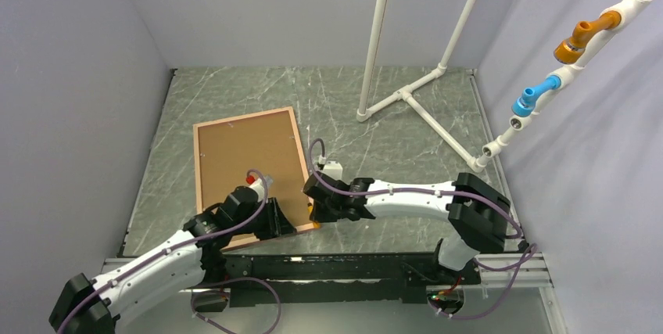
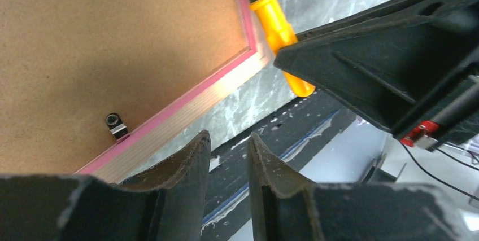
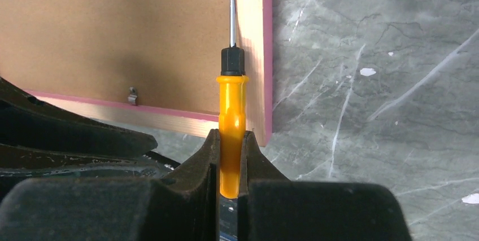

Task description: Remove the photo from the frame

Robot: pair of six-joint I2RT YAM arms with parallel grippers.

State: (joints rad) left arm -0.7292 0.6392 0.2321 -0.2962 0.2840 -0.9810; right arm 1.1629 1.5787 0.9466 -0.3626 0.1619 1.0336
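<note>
The pink frame (image 1: 242,117) lies face down on the marble table, its brown backing board (image 1: 246,158) on top. The photo is hidden under it. My right gripper (image 3: 230,136) is shut on a yellow-handled screwdriver (image 3: 231,105). The screwdriver's metal tip lies along the seam between the board (image 3: 113,26) and the frame's right border (image 3: 254,55). My left gripper (image 2: 227,139) hovers just off the frame's near edge (image 2: 186,108), open by a narrow gap with nothing in it. A small metal clip (image 2: 116,124) holds the board (image 2: 113,43) at that edge.
A white pipe stand (image 1: 403,95) rises at the back centre. A slanted pipe with blue and orange fittings (image 1: 539,99) runs along the right wall. Grey walls close in both sides. A black rail (image 1: 336,267) borders the table's near edge.
</note>
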